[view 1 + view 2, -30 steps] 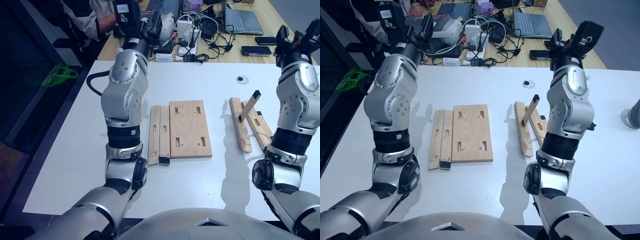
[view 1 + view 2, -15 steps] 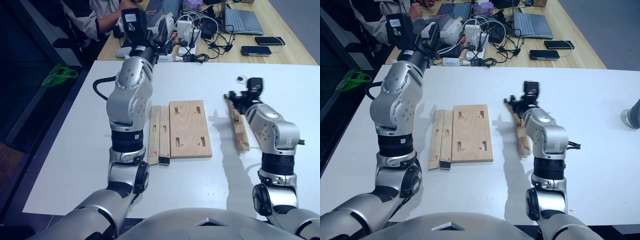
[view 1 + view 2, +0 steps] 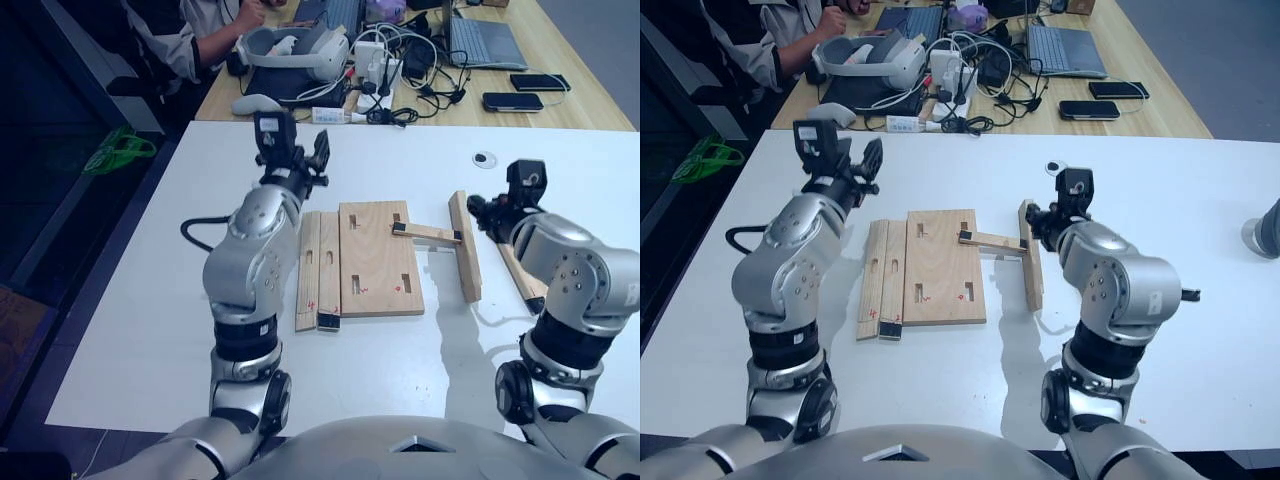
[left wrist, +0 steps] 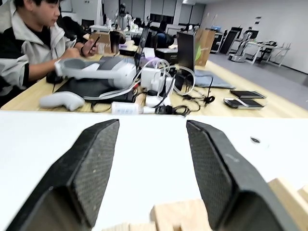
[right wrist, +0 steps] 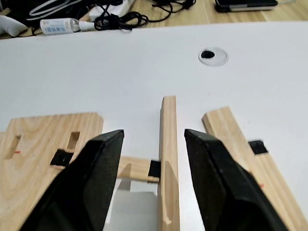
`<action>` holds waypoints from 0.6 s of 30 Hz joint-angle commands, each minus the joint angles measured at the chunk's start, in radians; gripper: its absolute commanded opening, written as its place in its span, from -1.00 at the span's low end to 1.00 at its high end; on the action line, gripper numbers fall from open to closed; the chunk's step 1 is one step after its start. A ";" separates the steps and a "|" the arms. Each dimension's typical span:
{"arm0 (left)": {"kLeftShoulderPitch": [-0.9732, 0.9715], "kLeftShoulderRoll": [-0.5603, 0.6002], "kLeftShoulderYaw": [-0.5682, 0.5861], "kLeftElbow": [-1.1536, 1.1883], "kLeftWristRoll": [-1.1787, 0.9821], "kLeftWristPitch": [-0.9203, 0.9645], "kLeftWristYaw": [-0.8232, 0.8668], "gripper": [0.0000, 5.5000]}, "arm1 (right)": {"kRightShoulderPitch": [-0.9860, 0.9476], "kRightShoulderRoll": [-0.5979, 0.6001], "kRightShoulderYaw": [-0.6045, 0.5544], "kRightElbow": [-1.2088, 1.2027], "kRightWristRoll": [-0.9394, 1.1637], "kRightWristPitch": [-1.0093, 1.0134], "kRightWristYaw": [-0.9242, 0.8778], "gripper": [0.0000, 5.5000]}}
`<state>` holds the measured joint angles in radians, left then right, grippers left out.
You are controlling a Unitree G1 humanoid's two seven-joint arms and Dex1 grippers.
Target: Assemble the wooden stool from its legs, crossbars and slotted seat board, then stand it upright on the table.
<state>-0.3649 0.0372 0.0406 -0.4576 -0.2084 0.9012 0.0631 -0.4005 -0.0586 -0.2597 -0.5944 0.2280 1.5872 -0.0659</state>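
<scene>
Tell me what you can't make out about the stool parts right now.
- Far leg: in the head views, mostly behind the right arm; cut by the right wrist view's edge.
- Crossbar tip on the seat board: too small to tell whether it enters a slot.
- Left wrist view: wood cut off by the edge, piece unidentifiable.

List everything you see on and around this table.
seat board: one, light wood, table centre.
slotted bars: two, light wood, beside board's left edge.
leg with crossbar: one, light wood, right of board, crossbar end on it.
loose leg: one, light wood, farther right.
table: one, white.
grommet: one, black-and-white, table's far side.
headset: one, white, back desk.
laptops: two, grey, back desk.
phones: two, dark, back desk.
left gripper: one, black, open, beyond bars.
right gripper: one, black, open, over leg with crossbar.
</scene>
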 commanded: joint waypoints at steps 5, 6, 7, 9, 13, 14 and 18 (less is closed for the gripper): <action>-0.021 0.017 0.027 -0.025 0.002 0.051 -0.008 -0.06 | 0.178 0.014 -0.025 -0.017 0.018 0.027 -0.043 -0.15; -0.030 0.019 0.031 -0.017 0.004 0.047 -0.009 -0.06 | 0.198 -0.006 -0.015 -0.007 0.037 0.027 -0.029 -0.15; -0.038 0.020 0.034 -0.011 0.006 0.044 -0.010 -0.06 | 0.215 -0.019 -0.008 0.000 0.056 0.027 -0.019 -0.15; -0.056 0.019 0.033 0.001 0.009 0.038 -0.011 -0.06 | 0.233 -0.045 0.009 0.028 0.095 0.027 0.004 -0.15; -0.071 0.015 0.026 0.010 0.010 0.030 -0.014 -0.06 | 0.229 -0.088 0.022 0.091 0.147 0.027 0.019 -0.15; -0.072 0.013 0.024 0.011 0.010 0.028 -0.013 -0.06 | 0.234 -0.092 0.016 0.099 0.155 0.027 0.014 -0.15; -0.068 0.013 0.022 0.012 0.012 0.024 -0.011 -0.06 | 0.178 -0.045 -0.037 0.105 0.173 0.027 -0.036 -0.15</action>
<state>-0.4237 0.0467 0.0673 -0.4497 -0.2047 0.9276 0.0537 -0.2039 -0.1429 -0.2733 -0.5180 0.3980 1.5870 -0.0606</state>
